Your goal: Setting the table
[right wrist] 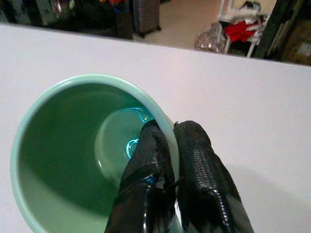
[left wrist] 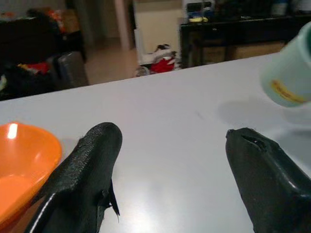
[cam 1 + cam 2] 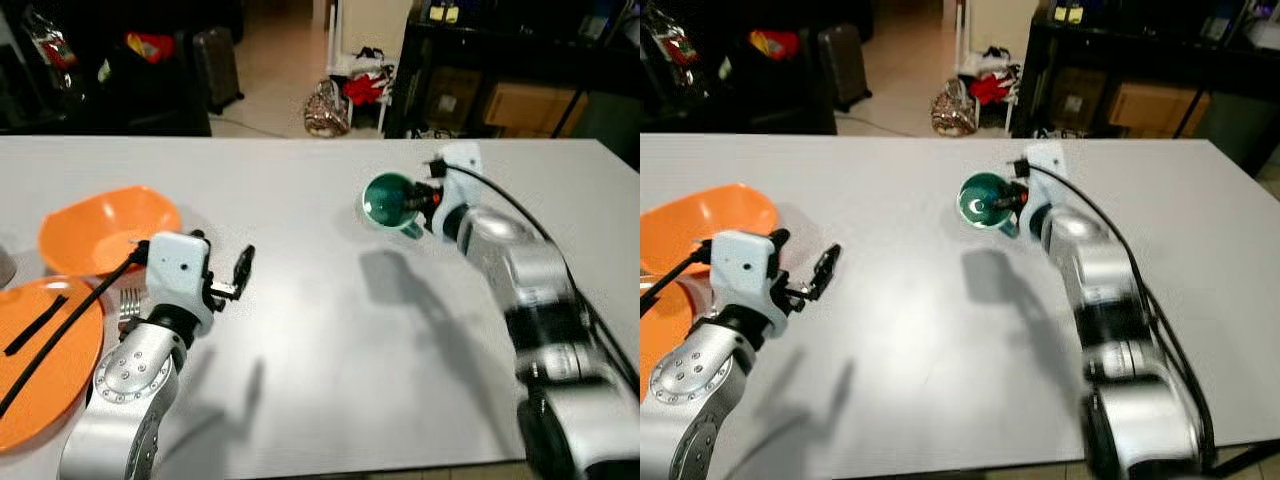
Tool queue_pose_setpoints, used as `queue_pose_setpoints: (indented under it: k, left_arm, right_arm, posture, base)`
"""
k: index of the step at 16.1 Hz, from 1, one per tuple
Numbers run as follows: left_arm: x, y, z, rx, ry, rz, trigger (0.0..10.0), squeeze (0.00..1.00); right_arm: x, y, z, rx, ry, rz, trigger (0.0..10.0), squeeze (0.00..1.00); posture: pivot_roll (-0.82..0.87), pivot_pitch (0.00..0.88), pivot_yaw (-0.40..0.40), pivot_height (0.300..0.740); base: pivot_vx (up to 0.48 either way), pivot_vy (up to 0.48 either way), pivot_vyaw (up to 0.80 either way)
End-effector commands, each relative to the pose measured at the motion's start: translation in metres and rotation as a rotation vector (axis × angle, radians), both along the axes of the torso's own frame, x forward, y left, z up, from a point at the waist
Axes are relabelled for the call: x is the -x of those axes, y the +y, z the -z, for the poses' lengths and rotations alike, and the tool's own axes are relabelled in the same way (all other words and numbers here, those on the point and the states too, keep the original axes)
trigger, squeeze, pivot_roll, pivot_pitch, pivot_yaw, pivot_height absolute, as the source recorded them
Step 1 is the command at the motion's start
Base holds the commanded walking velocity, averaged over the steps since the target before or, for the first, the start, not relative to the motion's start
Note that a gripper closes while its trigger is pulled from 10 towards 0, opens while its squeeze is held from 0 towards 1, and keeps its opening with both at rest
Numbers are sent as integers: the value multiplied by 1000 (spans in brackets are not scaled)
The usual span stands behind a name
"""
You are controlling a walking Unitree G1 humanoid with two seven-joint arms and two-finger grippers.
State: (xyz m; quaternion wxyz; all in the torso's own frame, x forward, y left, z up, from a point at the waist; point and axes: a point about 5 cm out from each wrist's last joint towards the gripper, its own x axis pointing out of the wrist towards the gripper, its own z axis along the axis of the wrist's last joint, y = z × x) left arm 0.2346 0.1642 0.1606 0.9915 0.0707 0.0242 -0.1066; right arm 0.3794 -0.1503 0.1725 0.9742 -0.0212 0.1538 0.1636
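Head views look down across the white table [image 3: 320, 330]; both wrist views sit close above it.

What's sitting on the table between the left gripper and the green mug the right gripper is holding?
Nothing: in the left eye view, only bare white table and the mug's shadow lie between the open left gripper and the green mug, which the right gripper pinches by its rim.

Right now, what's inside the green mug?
The right claw pinches the green mug by its rim, one finger inside. The interior looks empty, with glare on the bottom; that finger hides part of the inner wall.
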Motion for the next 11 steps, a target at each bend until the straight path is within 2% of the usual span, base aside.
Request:
queue_pose_setpoints:
  k: [1, 4, 7, 11]
  left_arm:
    - [2, -5, -2, 0, 6, 45, 10000, 0]
    - [5, -7, -5, -23, 15, 126, 10000, 0]
    - [8, -10, -8, -20, 27, 185, 10000, 0]
    - [17, -17, -7, -19, 69, 286, 10000, 0]
  right_arm:
    - [-5, -1, 3, 28, 37, -19, 10000, 0]
    - [-18, 0, 3, 33, 174, -74, 10000, 0]
    - [-22, -3, -3, -22, 231, -62, 10000, 0]
    - [-20, -7, 3, -21, 323, -61, 10000, 0]
  posture:
    - [-19, 0, 1, 740]
    - [-16, 3, 8, 740]
    - [-4, 18, 5, 740]
    - [16, 23, -11, 740]
  base:
    - [0, 0, 0]
    - [0, 0, 0]
    - [0, 0, 0]
    - [0, 0, 0]
